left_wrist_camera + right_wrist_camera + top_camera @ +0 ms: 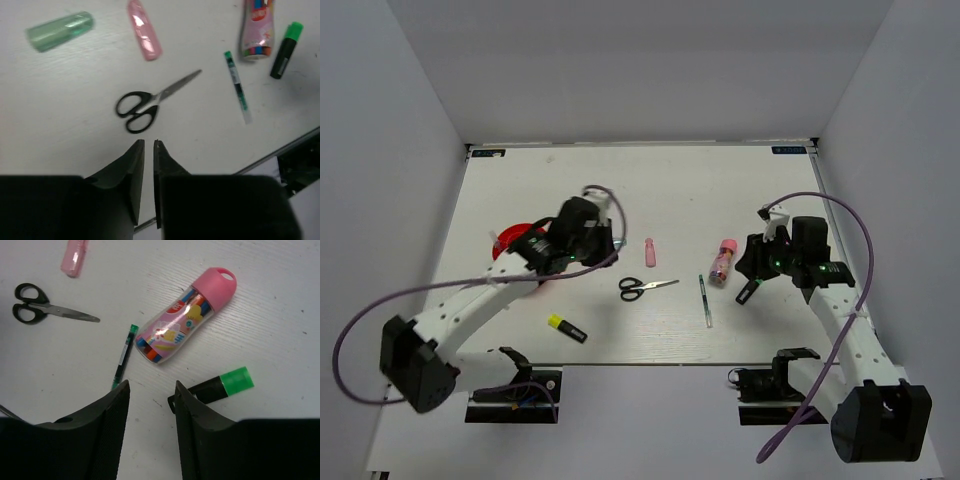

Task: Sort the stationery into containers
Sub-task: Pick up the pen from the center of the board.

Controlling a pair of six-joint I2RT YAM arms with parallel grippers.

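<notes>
Right wrist: right claw (151, 385) released near glossy pink-capped tube (185, 322); left claw (149, 142) barely parted

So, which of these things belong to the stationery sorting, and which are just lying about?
Part of the job: scissors, thin pen, pink-capped tube, green-capped marker, yellow-capped marker, pink bottle, mint stick, orange-red cup.

Not part of it: purple cables, black clamps. Both belong to the rig; no loose item looks stray.
</notes>
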